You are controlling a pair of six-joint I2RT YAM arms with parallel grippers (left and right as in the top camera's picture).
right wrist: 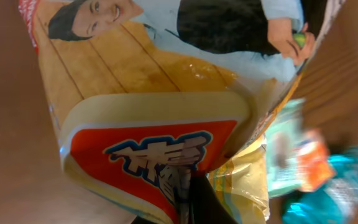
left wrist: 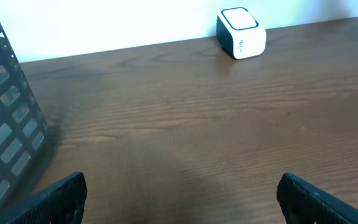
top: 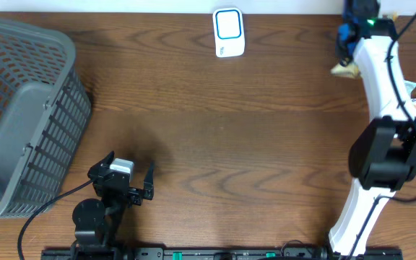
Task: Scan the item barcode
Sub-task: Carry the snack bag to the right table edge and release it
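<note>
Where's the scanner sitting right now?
Overhead, the scanner stands at the table's far edge, about midway across, between the grey basket on the left and the right hand, shut on the snack bag, at the far right.

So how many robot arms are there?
2. The left arm sits at the near edge beside the grey basket; the right arm reaches to the far right corner, holding a snack packet. None seem hidden.

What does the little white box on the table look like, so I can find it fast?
Start at the brown wooden table and look along its far edge, well right of the grey basket. A small white box sits there alone on bare wood. Its top carries a blue rounded-square outline, which nothing near it has.
</note>
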